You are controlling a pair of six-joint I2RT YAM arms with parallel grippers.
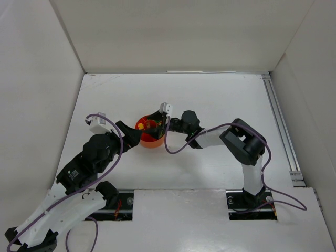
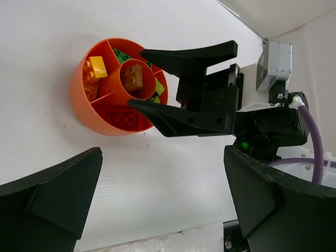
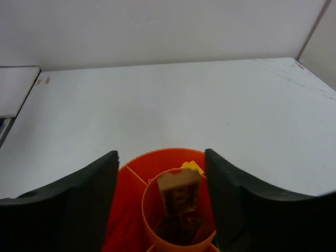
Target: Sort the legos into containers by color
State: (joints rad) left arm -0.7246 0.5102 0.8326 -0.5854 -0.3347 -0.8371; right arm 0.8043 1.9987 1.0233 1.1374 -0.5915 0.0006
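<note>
Where both arms converge near the middle of the white tabletop (image 1: 220,105), one container stands: a round orange bowl (image 2: 97,121) with a raised central cup and partitioned outer sections.

Contents, per left wrist view:
- central cup: brown brick (image 2: 133,76), studs visible, standing tilted;
- left outer section: orange-yellow bricks (image 2: 96,67);
- upper section: green brick (image 2: 123,54), partly hidden by a finger;
- right section: lime-yellow brick (image 2: 159,86), mostly hidden;
- lower section: red bricks (image 2: 123,118), lying flat.

Right pincer (image 3: 161,156): poised over the bowl, jaws parted to either side of the central cup, holding nothing; the brown brick sits between the fingers but apart from both.

Left pincer (image 2: 163,155): jaws spread fully wide, holding nothing, aimed at the bowl from just beside it, fingertips short of the bowl wall.

Loose bricks on the tabletop: none can be made out in any view.
</note>
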